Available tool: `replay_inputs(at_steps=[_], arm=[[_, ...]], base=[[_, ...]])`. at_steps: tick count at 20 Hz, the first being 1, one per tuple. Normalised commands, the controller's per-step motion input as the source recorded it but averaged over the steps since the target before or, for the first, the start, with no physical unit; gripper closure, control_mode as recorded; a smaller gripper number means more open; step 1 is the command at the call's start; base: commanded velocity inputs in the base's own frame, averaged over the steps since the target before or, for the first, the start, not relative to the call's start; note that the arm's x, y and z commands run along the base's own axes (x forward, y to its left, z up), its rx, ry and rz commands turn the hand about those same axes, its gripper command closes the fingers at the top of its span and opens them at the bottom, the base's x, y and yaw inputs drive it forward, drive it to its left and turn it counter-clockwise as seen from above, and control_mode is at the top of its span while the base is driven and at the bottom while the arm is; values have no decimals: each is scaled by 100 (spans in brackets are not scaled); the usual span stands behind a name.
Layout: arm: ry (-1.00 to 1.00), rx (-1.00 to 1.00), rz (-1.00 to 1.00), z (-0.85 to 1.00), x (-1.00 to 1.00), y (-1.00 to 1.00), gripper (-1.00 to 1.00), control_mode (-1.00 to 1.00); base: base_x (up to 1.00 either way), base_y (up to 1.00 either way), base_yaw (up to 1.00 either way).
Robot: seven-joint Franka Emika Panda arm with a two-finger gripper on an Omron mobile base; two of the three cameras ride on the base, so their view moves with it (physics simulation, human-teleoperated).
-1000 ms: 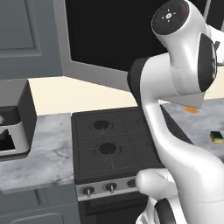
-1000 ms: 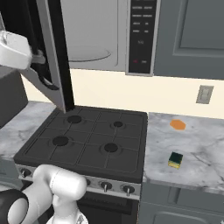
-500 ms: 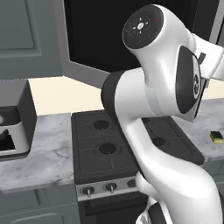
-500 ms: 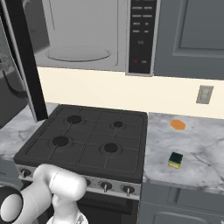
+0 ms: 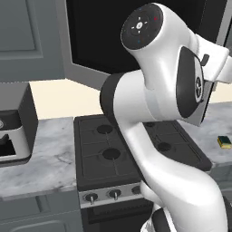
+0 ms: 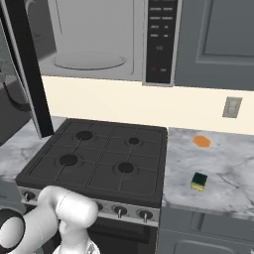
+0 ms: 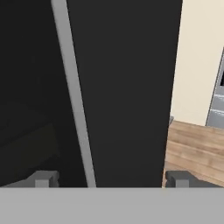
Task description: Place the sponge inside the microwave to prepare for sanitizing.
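The sponge (image 6: pixel 199 181), yellow with a dark green top, lies on the marble counter right of the stove; it also sits at the right edge as sponge (image 5: pixel 224 142). The microwave (image 6: pixel 159 39) hangs above the stove with its grey inside and glass turntable (image 6: pixel 89 60) showing. Its black glass door (image 6: pixel 22 74) is swung out to the left. My gripper (image 7: pixel 111 179) is open, fingertips (image 7: pixel 43 179) wide apart, close against the black door (image 7: pixel 127 87) with its grey strip running between them. In the left base view my hand (image 5: pixel 216 61) is at the door's right edge.
A four-burner black stove (image 6: pixel 99 158) sits below the microwave. A small flat orange piece (image 6: pixel 201 141) lies on the right counter near a wall outlet (image 6: pixel 231 106). A dark grey boxy appliance (image 5: pixel 13 131) stands on the left counter. Grey cabinets flank the microwave.
The microwave door has swung further open to the left, uncovering the inside. My gripper has gone from shut to open, and the arm has moved with the door.
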Motion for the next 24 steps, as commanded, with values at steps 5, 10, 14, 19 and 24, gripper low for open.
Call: replay_inputs(at_steps=[5,10,14,19,24], arm=[[-2,0,0,3,-38,8,-100,-100],[-4,0,0,2,-91,-1,-100,-100],[-13,5,5,0,-98,-39,-100,-100],[-16,29,14,-13,-84,-88,-100,-100],[4,49,14,-46,6,-100,-100,-100]], base=[[0,0,0],[0,0,0],[0,0,0],[0,0,0],[0,0,0]])
